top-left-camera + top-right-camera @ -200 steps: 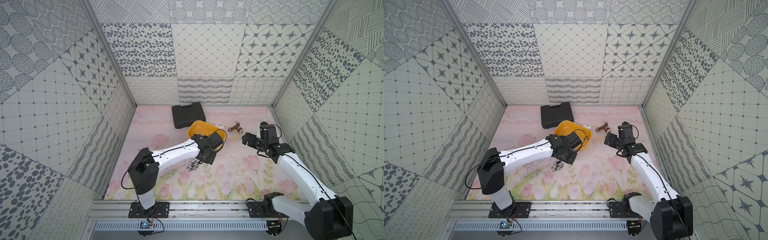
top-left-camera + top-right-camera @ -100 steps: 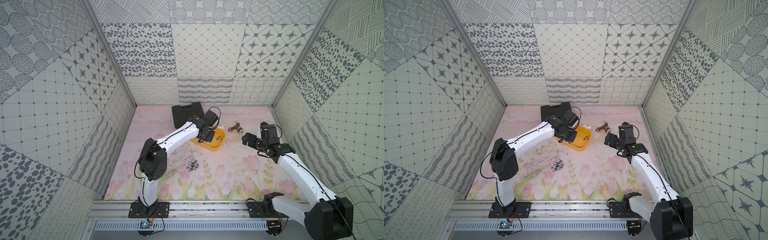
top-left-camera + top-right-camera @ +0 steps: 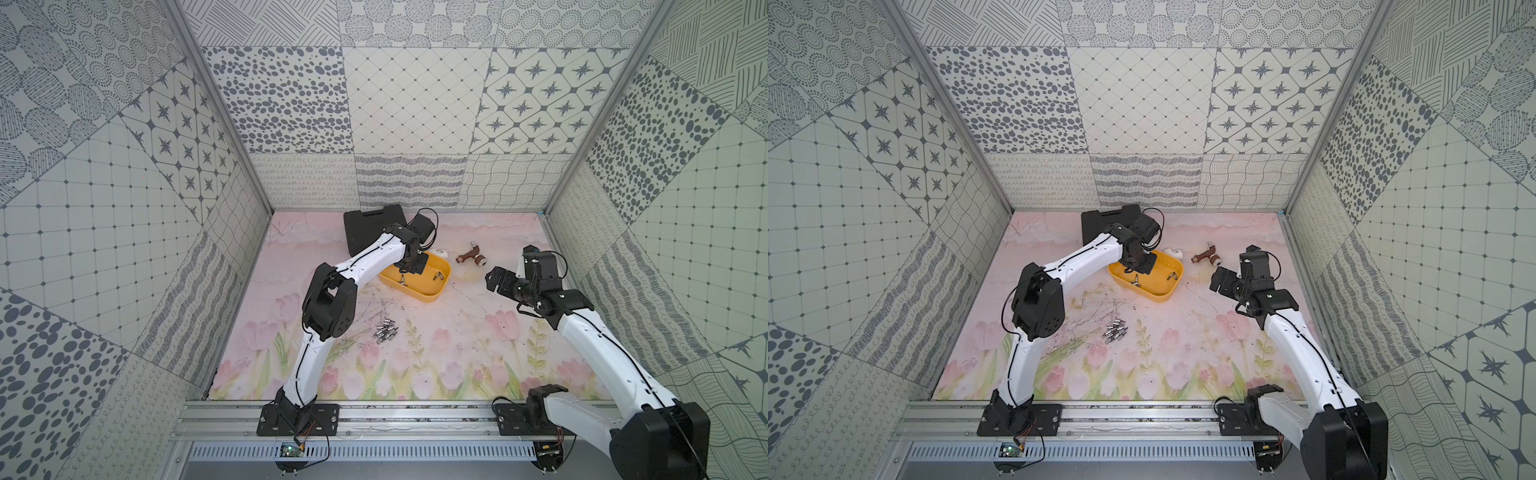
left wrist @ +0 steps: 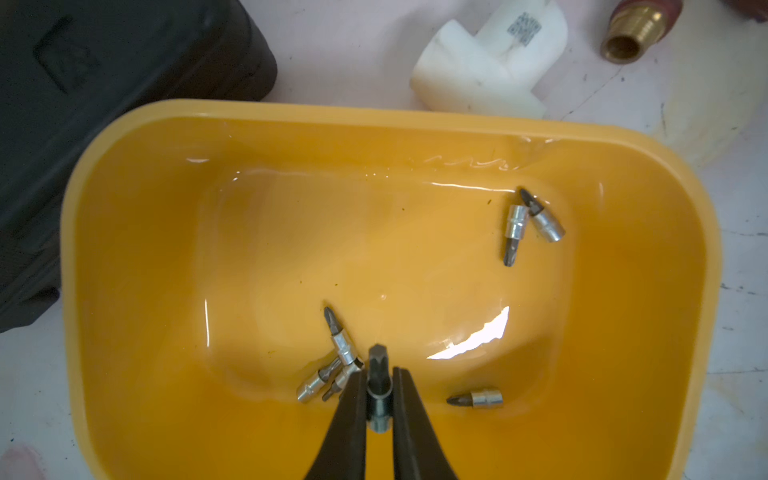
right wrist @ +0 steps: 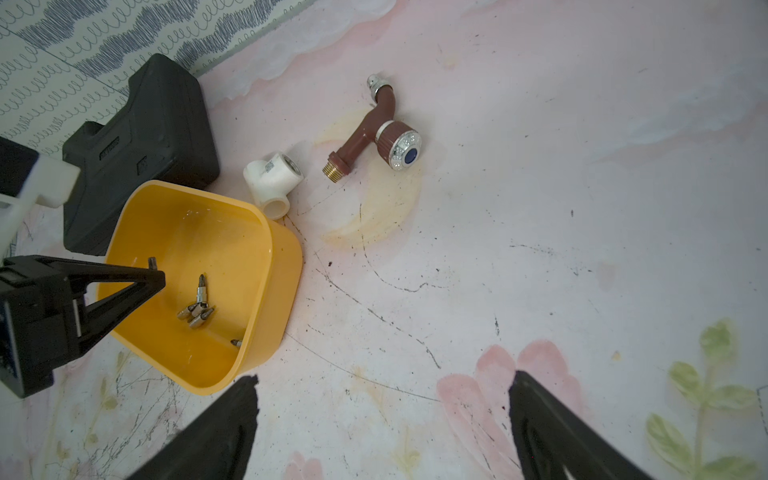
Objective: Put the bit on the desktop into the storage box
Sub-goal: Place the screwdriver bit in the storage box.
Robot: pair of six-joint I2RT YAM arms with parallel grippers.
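my left claw (image 4: pixel 379 374) is clenched on a short steel screwdriver bit (image 4: pixel 378 392) — the silvery socket end sits between the black fingers (image 4: pixel 347 415) and the dark hex tip pokes out past them. the claw hangs over the inside of the shallow yellow plastic storage box (image 4: pixel 374 112) with rounded corners and a rolled rim. i cannot tell whether the bit touches the plastic.

more bits lie on the box floor: a cluster of three (image 4: pixel 332 365) just beside the claw tips, a touching pair (image 4: pixel 528 224) well apart from them, and a single one (image 4: pixel 476 400) lying alone.

in both top views the storage box (image 3: pixel 432 293) (image 3: pixel 1160 295) sits on the pink flower-printed bench (image 3: pixel 457 353). just beside the box are a black hard-shell tool case (image 3: pixel 365 228) (image 3: pixel 1100 224) and a white plastic tee pipe fitting (image 4: pixel 486 66) (image 5: pixel 272 178). a brown tap with a brass thread (image 5: pixel 378 133) lies near the fitting. a small heap of loose bits (image 3: pixel 385 333) (image 3: pixel 1116 330) lies on the bench nearer the arm bases, apart from the box.

my right claw (image 5: pixel 384 380) is released — its black fingers are spread wide with nothing between them. it hovers over bare bench to the right of the box (image 3: pixel 494 278).
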